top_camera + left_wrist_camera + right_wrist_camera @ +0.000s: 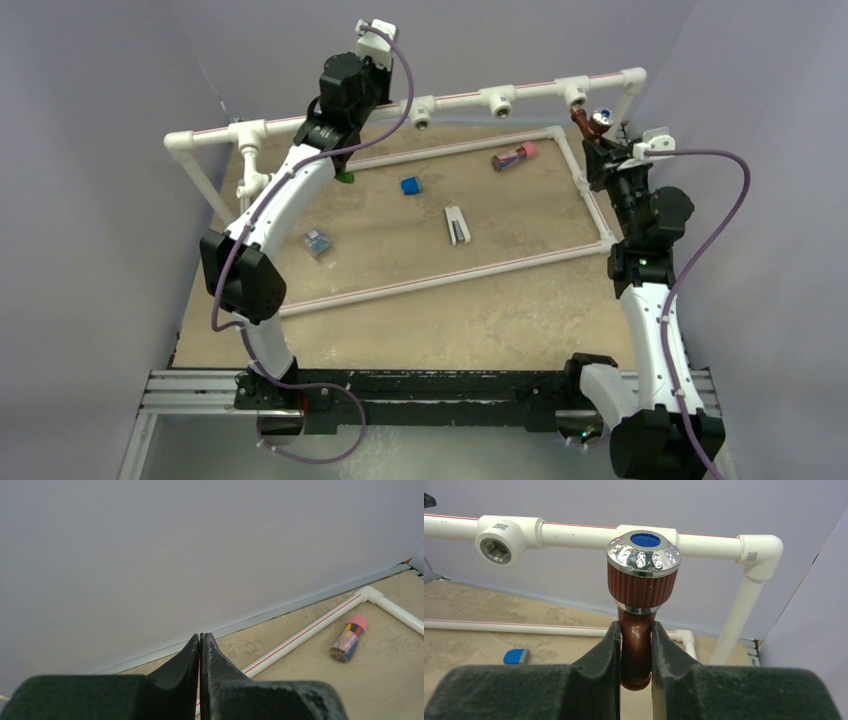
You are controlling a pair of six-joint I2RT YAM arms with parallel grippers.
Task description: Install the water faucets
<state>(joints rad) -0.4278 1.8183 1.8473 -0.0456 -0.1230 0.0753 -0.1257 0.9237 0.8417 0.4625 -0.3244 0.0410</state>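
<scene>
Right pincer (635,630) is clamped on the reddish-brown elbow-shaped tap (642,582). Both fingers (604,652) press its lower body, w/ the bottom end poking out btwn them. Tap stands upright: ribbed collar, chrome knob, blue cap on top. It's up at the far right end of the raised white plastic pipe frame (579,530), right in front of a T-fitting; can't tell if it's threaded in. Next T-fitting (499,542) to the left has an open socket.

Left pincer (201,639) is fully closed w/ nothing in it, raised and facing the back wall. Its arm reaches over the far left of the tan worktop (480,310). Green tap (345,178) peeks out under that arm, mostly hidden. White tap (252,178) hangs at the leftmost T; looks attached, not sure.

Loose on the worktop:
- Brown cylinder w/ pink cap (515,156), on its side, far right.
- Small blue block (410,185), mid.
- White-grey flat bar (457,225), near centre.
- Small clear-blue item (317,242), beside the left arm.
</scene>
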